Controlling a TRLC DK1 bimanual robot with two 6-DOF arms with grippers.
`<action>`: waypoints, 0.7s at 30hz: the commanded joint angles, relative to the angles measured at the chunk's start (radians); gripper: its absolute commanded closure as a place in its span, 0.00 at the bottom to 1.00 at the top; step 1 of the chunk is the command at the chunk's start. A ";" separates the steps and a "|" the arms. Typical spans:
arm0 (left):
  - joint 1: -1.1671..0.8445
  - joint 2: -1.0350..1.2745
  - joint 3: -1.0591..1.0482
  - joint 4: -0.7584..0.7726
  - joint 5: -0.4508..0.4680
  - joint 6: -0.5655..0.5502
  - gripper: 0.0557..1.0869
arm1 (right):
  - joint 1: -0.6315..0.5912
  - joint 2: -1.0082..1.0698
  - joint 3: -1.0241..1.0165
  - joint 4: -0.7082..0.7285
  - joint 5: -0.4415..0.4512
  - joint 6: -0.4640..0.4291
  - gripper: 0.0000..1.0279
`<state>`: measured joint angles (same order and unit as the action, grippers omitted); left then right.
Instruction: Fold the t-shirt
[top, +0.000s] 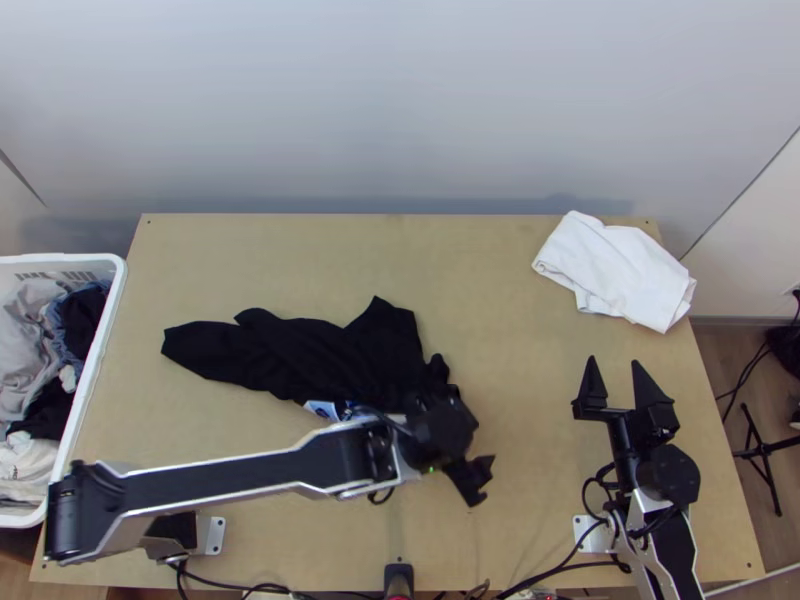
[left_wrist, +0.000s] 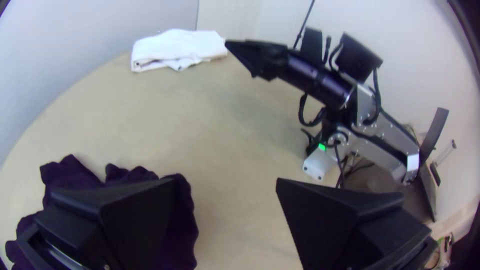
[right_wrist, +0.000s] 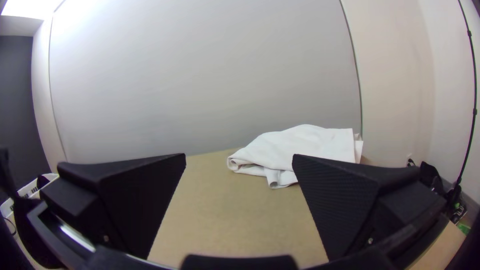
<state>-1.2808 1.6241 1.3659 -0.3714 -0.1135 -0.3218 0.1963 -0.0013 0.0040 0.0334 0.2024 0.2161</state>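
Note:
A black t-shirt (top: 300, 352) lies bunched and elongated across the table's middle left, its near right part hidden under the left arm. In the top view my left gripper (top: 482, 480) is just nearer the front edge than the shirt's right end. The left wrist view shows the dark cloth (left_wrist: 184, 225) beyond one finger, with that gripper (left_wrist: 227, 182) open and nothing between its fingers. My right gripper (top: 614, 366) stands open over the table's right side, away from the shirt; its fingers are wide apart in the right wrist view (right_wrist: 239, 159).
A folded white cloth (top: 615, 270) rests at the table's back right corner. Along the left edge stands a white basket (top: 108, 305) holding mixed clothes. Bare tabletop (top: 500, 300) lies between the t-shirt and the white cloth.

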 joint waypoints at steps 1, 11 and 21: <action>0.126 -0.076 0.111 -0.049 -0.005 0.010 0.05 | 0.000 0.000 -0.001 0.000 0.000 0.000 0.04; 0.474 -0.287 0.084 -0.176 0.037 0.055 0.05 | 0.000 0.000 0.001 0.000 0.000 0.000 0.04; 0.839 -0.362 -0.016 -0.279 0.037 0.124 0.05 | 0.000 0.001 0.001 0.000 0.000 0.000 0.04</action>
<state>-0.6804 1.3140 1.3903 -0.5732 -0.0814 -0.2337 0.1963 -0.0013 0.0044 0.0334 0.2024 0.2161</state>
